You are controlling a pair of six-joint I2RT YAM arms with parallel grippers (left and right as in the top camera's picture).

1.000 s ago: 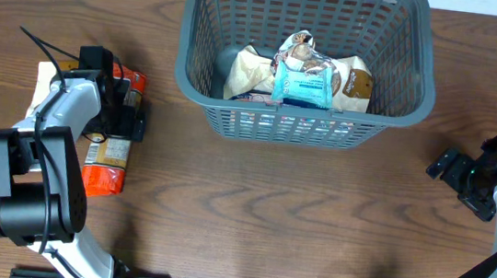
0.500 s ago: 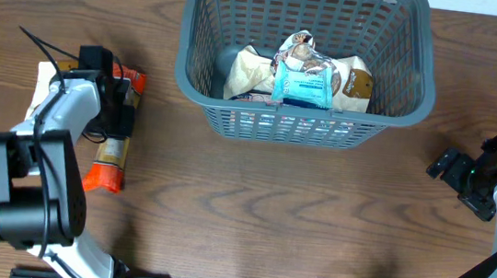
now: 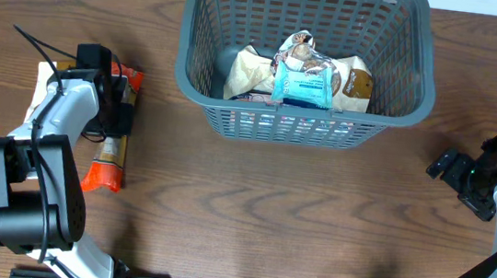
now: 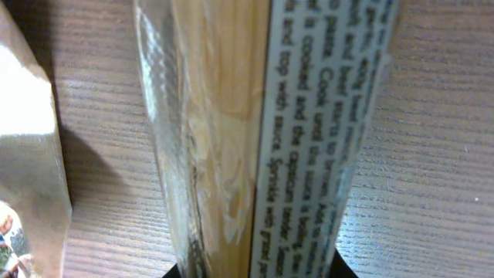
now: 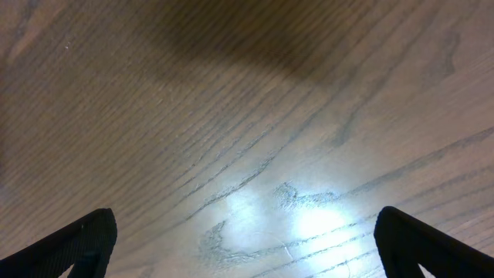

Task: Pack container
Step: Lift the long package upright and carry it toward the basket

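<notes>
The left hand (image 3: 121,113) has closed, pinching the orange packet (image 3: 104,176).

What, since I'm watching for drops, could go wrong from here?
1. The left gripper is shut on the long orange packet partway along it; lifted, the free end may droop or slip.
2. That end could snag the tall front wall of the container.

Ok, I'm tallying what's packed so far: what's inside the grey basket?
In the basket, a light blue packet lies on top of cream bags, with a crinkled pale packet behind it. Anything under that pile is covered, so a full count isn't possible.
</notes>
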